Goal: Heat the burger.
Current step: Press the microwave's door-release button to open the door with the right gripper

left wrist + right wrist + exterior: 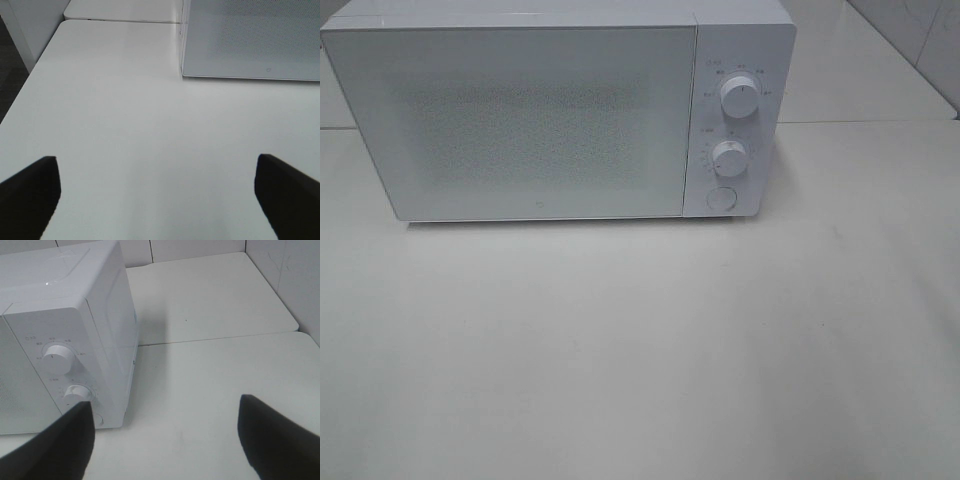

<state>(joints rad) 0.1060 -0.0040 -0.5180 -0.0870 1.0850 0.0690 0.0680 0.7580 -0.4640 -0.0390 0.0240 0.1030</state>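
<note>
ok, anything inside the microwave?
Cannot tell. The microwave has its door shut, and the speckled door panel hides the cavity. No burger shows in any view.

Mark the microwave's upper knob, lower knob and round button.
upper knob point(740, 97), exterior high view, dial centre.
lower knob point(730, 158), exterior high view, dial centre.
round button point(721, 198), exterior high view, face centre.

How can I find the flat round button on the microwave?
Look for the big white microwave standing on the white table. On the right side of its front, three round things sit in a column. The button is the lowest one, flat and plain, while the top knob and middle knob stick out and have tiny marks around them.
</note>
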